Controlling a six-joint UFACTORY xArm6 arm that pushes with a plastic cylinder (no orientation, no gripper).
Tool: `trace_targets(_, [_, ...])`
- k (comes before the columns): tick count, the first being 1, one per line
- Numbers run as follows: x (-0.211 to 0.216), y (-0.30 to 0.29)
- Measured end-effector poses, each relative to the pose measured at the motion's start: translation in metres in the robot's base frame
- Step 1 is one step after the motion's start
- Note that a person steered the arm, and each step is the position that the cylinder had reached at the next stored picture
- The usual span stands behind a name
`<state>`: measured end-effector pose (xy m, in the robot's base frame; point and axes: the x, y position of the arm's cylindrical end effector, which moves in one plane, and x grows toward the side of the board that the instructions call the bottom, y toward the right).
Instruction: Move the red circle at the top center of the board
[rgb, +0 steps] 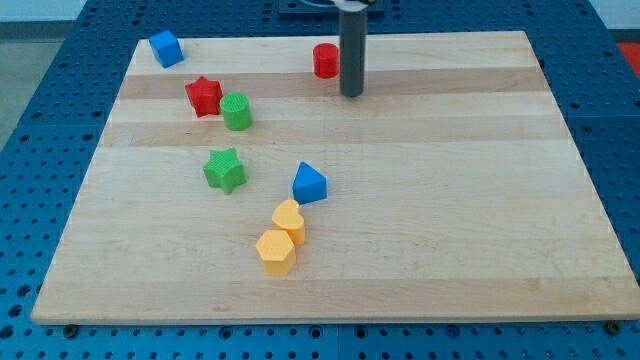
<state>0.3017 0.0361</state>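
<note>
The red circle (326, 60) sits near the board's (450, 200) top edge — just to the view's left of my tip (351, 94). My tip — a bare rod end, holding nothing — stands slightly below the circle; whether they touch, I cannot tell.

My tip (351, 94) stands upright near the view's top centre

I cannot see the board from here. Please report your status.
My tip just right of red circle, near top center of board. No block in the way.
</note>
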Motion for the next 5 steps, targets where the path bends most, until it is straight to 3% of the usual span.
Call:
trace_targets(1, [-0.033,0.004])
trace_targets(3, [-0.040,-0.039])
trace_targets(5, [0.007,-0.067])
